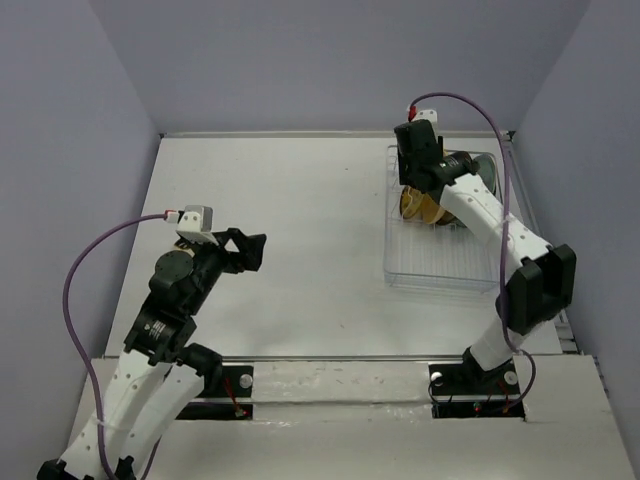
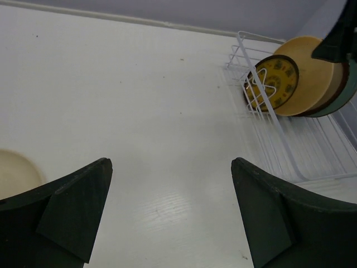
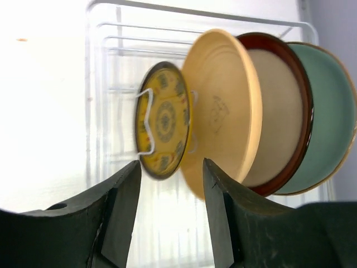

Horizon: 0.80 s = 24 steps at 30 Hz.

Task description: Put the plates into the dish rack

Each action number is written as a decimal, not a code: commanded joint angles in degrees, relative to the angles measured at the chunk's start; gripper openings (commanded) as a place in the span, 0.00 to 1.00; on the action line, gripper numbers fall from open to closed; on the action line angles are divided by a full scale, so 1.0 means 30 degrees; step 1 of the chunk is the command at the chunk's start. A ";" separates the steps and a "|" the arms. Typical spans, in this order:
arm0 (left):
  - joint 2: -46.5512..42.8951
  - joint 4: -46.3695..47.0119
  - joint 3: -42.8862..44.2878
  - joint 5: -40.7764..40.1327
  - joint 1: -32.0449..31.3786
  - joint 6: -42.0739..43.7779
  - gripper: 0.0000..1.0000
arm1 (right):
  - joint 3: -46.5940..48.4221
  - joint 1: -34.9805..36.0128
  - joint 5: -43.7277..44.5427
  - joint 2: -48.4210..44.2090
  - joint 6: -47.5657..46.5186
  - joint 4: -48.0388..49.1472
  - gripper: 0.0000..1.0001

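Four plates stand on edge in the white wire dish rack (image 3: 111, 40): the small amber-yellow patterned plate (image 3: 164, 120), then the peach-orange plate (image 3: 223, 111), the beige plate with a dark red rim (image 3: 279, 117) and the pale teal plate (image 3: 329, 123). My right gripper (image 3: 172, 164) is open just short of the yellow plate's edge, with nothing between its fingers. From above, the right gripper (image 1: 415, 175) hangs over the rack (image 1: 440, 270). My left gripper (image 2: 170, 162) is wide open over bare table, far left of the rack (image 2: 290, 151). A pale cream round edge (image 2: 14, 173) shows beside its left finger.
The rack sits at the table's back right, close to the right wall. The purple walls close in the table on the left, back and right. My left arm (image 1: 180, 290) is raised over the left middle of the table.
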 commanded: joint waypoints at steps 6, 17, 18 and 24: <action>0.3555 0.1751 -0.0756 0.2147 0.3736 -0.3939 0.99 | -1.1150 0.2248 -1.2222 -0.9396 0.3263 1.2017 0.56; 0.2329 0.0494 -0.4126 -0.3093 0.9544 -0.8249 0.92 | -1.4962 0.5799 -1.4782 -1.1652 0.4026 1.4512 0.56; 0.2212 0.0405 -0.4360 -0.3996 0.9749 -0.8570 0.90 | -1.5138 0.5799 -1.4724 -1.1828 0.4027 1.4542 0.56; 0.4194 0.0843 -0.5560 -0.4652 1.1592 -0.9568 0.90 | -1.5726 0.5799 -1.5425 -1.2912 0.4349 1.4659 0.56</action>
